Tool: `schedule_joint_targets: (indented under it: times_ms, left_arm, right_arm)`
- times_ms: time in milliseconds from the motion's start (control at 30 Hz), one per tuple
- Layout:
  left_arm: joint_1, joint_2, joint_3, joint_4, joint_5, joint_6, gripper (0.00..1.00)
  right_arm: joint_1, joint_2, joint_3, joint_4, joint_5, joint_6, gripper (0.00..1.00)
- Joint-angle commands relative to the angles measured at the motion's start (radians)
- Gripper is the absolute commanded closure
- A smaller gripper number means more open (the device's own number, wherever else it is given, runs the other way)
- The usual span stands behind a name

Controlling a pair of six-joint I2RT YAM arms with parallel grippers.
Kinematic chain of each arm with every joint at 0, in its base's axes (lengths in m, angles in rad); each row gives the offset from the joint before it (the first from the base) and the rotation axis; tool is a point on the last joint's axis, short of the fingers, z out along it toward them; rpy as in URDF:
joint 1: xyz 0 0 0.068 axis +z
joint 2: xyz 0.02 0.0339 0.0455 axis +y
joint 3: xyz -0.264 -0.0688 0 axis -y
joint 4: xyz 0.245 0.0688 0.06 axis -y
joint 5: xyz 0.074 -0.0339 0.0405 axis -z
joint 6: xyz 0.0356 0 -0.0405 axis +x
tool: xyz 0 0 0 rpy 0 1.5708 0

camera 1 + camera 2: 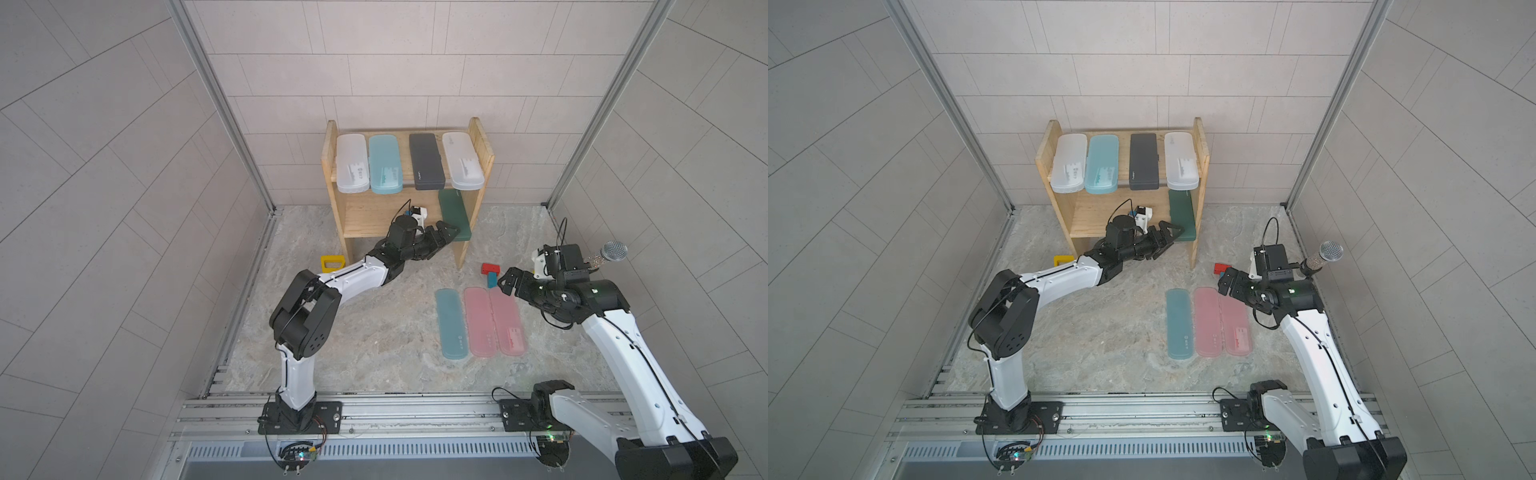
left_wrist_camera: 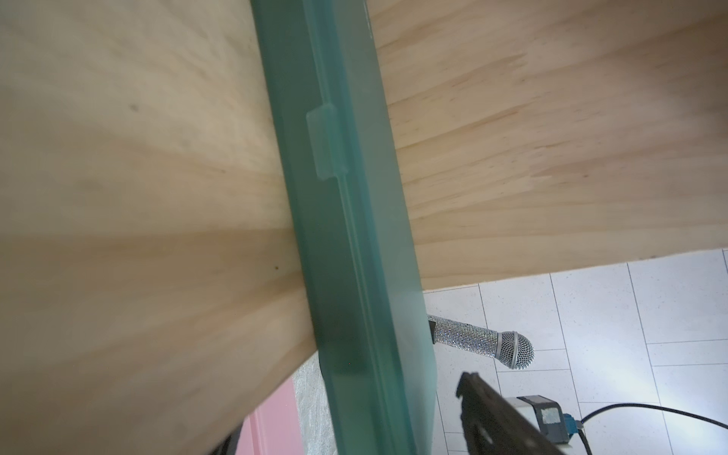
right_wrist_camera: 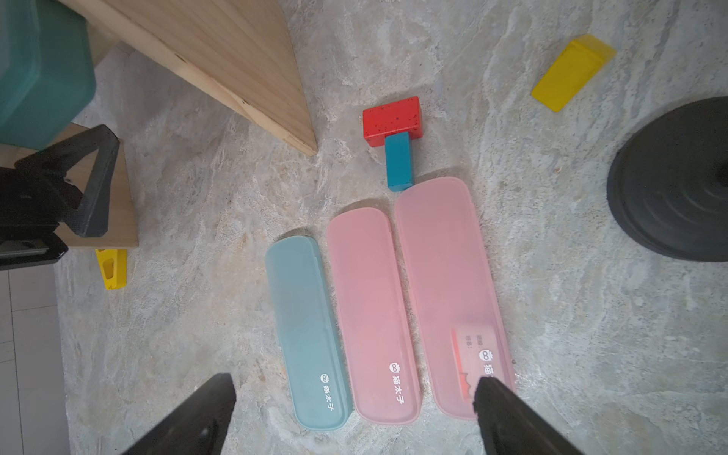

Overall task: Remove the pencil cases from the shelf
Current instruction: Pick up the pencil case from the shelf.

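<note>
L gripper (image 1: 451, 233) spread round near end of dark green case (image 1: 454, 210), one finger (image 2: 496, 417) not touching. Case sits on shelf (image 1: 365, 216) lower tier, right of frame ctr, by side panel. Prob light, stiff, slick; pinch across near end, not on clasp (image 2: 327, 142). R gripper (image 1: 508, 282) spread, empty.

The pine shelf (image 1: 482, 145) is carrying frosted white cases (image 1: 352, 163), a light teal case (image 1: 385, 164), a black case (image 1: 427, 161) and a dark green case (image 1: 455, 212), perhaps teal-tinged. Beside the shelf, a teal case (image 1: 452, 324) and pink cases (image 1: 480, 322) are lying on grey-veined tabletop (image 1: 374, 332).
</note>
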Motion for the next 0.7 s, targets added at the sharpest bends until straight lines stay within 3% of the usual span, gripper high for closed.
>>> schedule_joint_targets:
  times_ms: [0, 333, 500, 667]
  left_arm:
    - [-0.005, 0.018, 0.044, 0.044, 0.012, -0.017, 0.18]
    - [-0.006, 0.015, -0.006, 0.141, 0.008, -0.096, 0.61]
    - [-0.006, -0.027, -0.051, 0.141, -0.002, -0.079, 1.0]
    - [0.001, -0.085, -0.102, 0.127, 0.011, -0.047, 1.0]
  right_arm:
    - [-0.006, -0.013, -0.01, -0.035, 0.014, -0.002, 0.0]
    - [-0.009, -0.011, -0.004, -0.04, 0.019, -0.025, 0.0]
    - [-0.009, 0.004, 0.008, -0.004, 0.0, -0.015, 0.0]
    - [-0.008, 0.019, 0.016, 0.03, -0.042, -0.013, 0.0]
